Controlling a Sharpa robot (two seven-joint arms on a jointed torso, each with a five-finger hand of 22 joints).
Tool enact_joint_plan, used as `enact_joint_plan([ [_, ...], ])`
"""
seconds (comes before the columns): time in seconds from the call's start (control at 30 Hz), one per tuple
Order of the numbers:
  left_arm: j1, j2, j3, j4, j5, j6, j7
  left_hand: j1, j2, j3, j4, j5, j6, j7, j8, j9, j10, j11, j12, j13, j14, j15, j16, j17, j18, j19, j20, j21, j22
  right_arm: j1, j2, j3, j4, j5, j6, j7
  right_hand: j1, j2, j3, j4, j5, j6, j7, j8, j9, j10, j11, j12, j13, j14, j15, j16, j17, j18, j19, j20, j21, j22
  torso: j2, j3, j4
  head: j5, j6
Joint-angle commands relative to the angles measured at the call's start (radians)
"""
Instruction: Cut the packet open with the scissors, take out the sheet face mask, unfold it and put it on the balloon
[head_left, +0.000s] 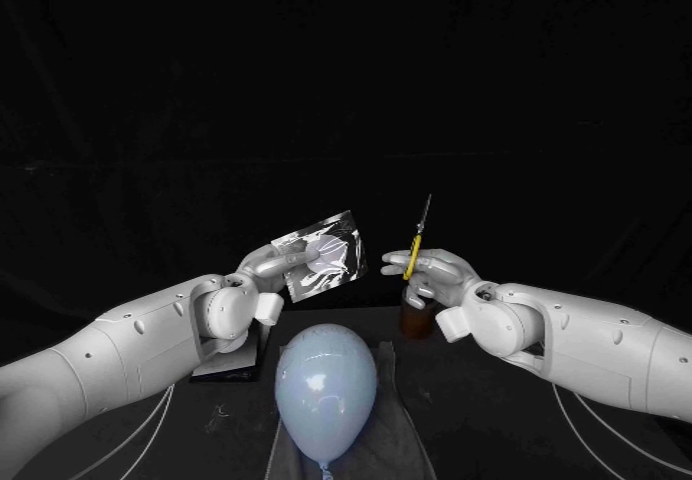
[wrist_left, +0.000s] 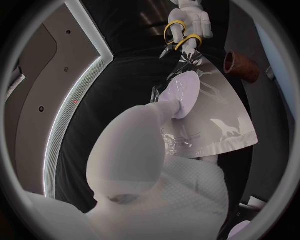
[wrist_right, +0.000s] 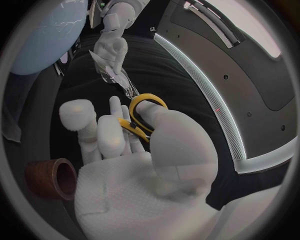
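My left hand (head_left: 274, 268) holds a shiny silver packet (head_left: 323, 255) up above the table, tilted toward the middle. In the left wrist view the packet (wrist_left: 209, 107) is pinched between the fingers (wrist_left: 181, 92). My right hand (head_left: 433, 275) grips yellow-handled scissors (head_left: 417, 243) with the blades pointing up, a short way right of the packet. The right wrist view has the yellow handles (wrist_right: 142, 116) around my fingers, blades toward the packet (wrist_right: 119, 80). A pale blue balloon (head_left: 327, 388) lies on a mat at the near middle of the table.
A brown cup (head_left: 415, 322) stands behind my right hand, also seen as the cup (wrist_right: 51, 178) and the cup (wrist_left: 241, 65). A dark stand (head_left: 231, 360) sits left of the balloon under my left arm. Cables run along both sides of the table.
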Motion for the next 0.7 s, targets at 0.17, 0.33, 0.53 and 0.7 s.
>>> enact_joint_plan([
  [0.17, 0.017, -0.017, 0.001, -0.001, -0.026, 0.009, -0.004, -0.021, 0.0, 0.01, -0.018, 0.007, -0.002, 0.0, 0.005, 0.104, 0.01, -0.001, -0.001, 0.001, 0.01, -0.001, -0.001, 0.005, 0.014, 0.009, -0.001, 0.004, 0.0, 0.01, -0.077, -0.018, 0.088, -0.061, -0.03, -0.011, 0.033, 0.015, -0.003, -0.001, 0.0, 0.057, -0.024, 0.027, 0.009, 0.074, -0.024, 0.029, 0.008, 0.015, -0.024, 0.014, 0.017, 0.009, 0.025, -0.014, 0.03, 0.021, 0.0, -0.0006, 0.0003, -0.004, 0.001],
  [0.33, 0.028, -0.026, 0.0, 0.02, -0.039, -0.001, -0.013, -0.037, -0.001, 0.021, -0.03, 0.008, -0.002, 0.0, 0.007, 0.115, 0.013, -0.002, -0.001, 0.001, 0.014, -0.002, -0.002, 0.01, 0.014, 0.012, -0.003, 0.006, 0.0, 0.01, -0.141, -0.041, 0.172, -0.106, -0.025, -0.026, 0.05, 0.025, 0.003, -0.007, 0.005, 0.089, -0.041, 0.043, 0.016, 0.112, -0.041, 0.041, 0.015, 0.019, -0.038, 0.01, 0.011, 0.008, 0.032, -0.026, 0.036, 0.025, -0.001, 0.0004, -0.0002, -0.006, 0.001],
  [0.53, 0.033, -0.029, -0.001, 0.069, -0.045, -0.036, -0.023, -0.052, -0.001, 0.033, -0.039, 0.008, -0.002, -0.001, 0.008, 0.125, 0.016, -0.003, -0.001, 0.002, 0.016, -0.003, -0.002, 0.014, 0.014, 0.015, -0.004, 0.008, 0.001, -0.03, -0.22, -0.062, 0.279, -0.171, -0.024, -0.03, 0.055, 0.028, 0.006, -0.01, 0.006, 0.107, -0.051, 0.051, 0.02, 0.135, -0.05, 0.042, 0.019, 0.02, -0.045, 0.006, 0.008, 0.007, 0.034, -0.034, 0.036, 0.025, -0.001, 0.0018, -0.0029, -0.02, -0.007],
  [0.7, 0.034, -0.028, -0.001, 0.12, -0.054, -0.077, -0.037, -0.063, -0.002, 0.042, -0.047, 0.008, -0.002, -0.001, 0.009, 0.133, 0.019, -0.003, -0.001, 0.002, 0.019, -0.004, -0.003, 0.017, 0.014, 0.016, -0.004, 0.009, 0.001, -0.078, -0.277, -0.073, 0.341, -0.222, -0.029, -0.018, 0.057, 0.028, 0.007, -0.012, 0.006, 0.113, -0.054, 0.054, 0.022, 0.142, -0.053, 0.041, 0.02, 0.021, -0.047, 0.005, 0.008, 0.007, 0.035, -0.036, 0.038, 0.027, -0.001, 0.0039, -0.005, -0.034, -0.021],
])
